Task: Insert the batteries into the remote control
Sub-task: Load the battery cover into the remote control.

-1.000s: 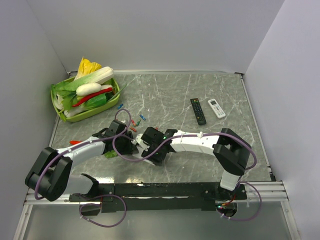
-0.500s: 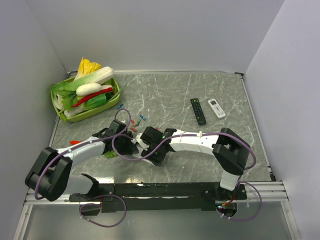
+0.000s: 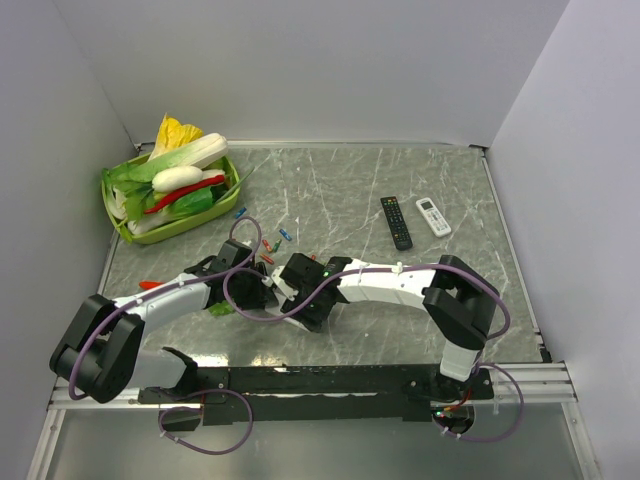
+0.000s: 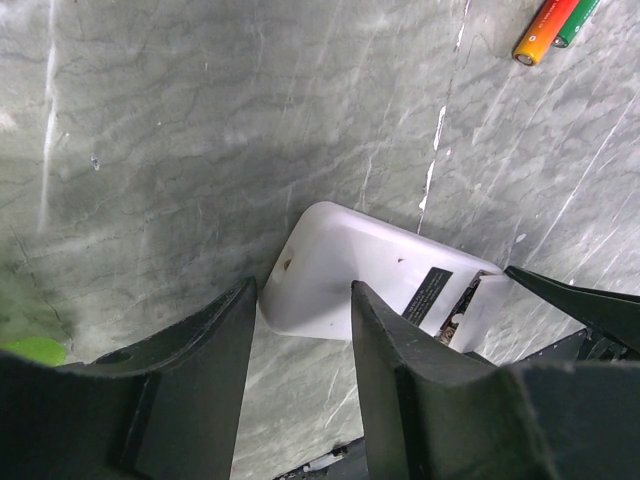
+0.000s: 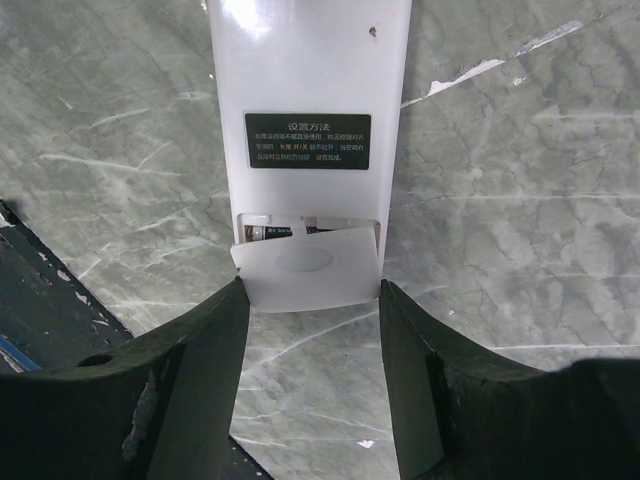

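Right gripper [image 5: 310, 290]: fingers spread either side of the battery cover [image 5: 305, 268]. They sit right at its edges, but I cannot tell whether they pinch it or only flank it.

Left gripper [image 4: 303, 300]: fingers spread, straddling a corner of the remote control [image 4: 370, 270]. Contact is hidden here too, so I cannot tell whether it has a grip.

Remote control lies face down on the table [image 3: 350, 190], white back up, at about 7 o'clock from the table centre. In the right wrist view the cover hangs ajar at the remote's 6 o'clock end, below the black label [image 5: 308, 140]. Something sits in the open slot, but I can't make out what.

Loose batteries [image 3: 266, 258] lie near the grippers at roughly 12 o'clock, with more towards 11. Two batteries show at 1 o'clock in the left wrist view.

Risks, my reading:
- Cover is half seated. A skewed push could jam it or flip it off.
- The stone-patterned top looks slick. If the left hold is loose, the remote could skid or spin.
- Both wrists are crowded nose to nose over one small body. A careless move could knock the fingers together.
- Anything in the slot could spill if the remote tips.

Pose: both arms reach low and inward. The left comes from 8 o'clock, the right from 4 o'clock, and the wrists are pitched down at the table.
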You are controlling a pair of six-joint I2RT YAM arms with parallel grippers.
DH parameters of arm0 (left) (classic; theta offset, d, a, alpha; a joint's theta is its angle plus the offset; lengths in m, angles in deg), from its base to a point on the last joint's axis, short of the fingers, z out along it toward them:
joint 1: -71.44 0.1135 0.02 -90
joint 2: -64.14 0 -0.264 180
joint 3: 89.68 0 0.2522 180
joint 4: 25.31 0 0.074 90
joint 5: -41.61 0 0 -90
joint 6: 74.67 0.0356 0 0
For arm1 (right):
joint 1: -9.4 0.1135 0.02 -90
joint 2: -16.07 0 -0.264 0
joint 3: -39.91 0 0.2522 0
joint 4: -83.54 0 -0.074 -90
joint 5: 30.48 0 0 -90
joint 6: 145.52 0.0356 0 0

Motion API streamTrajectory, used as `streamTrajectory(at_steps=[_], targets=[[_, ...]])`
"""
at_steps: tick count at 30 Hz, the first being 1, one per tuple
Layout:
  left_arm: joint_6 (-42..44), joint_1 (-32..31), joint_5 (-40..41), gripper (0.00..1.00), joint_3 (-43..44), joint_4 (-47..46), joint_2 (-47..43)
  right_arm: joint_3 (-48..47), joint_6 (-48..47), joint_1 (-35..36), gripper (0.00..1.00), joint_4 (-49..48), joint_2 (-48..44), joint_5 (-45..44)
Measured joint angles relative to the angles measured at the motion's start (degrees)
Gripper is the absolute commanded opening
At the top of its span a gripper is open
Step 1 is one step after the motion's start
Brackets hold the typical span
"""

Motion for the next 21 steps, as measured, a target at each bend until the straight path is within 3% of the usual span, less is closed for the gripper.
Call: streamTrajectory(at_steps=[21], targets=[[0.0, 0.0, 0.1, 0.49, 0.0, 0.5, -0.3, 0.0, 2.0, 0.0, 0.68, 0.1, 0.0, -0.2]])
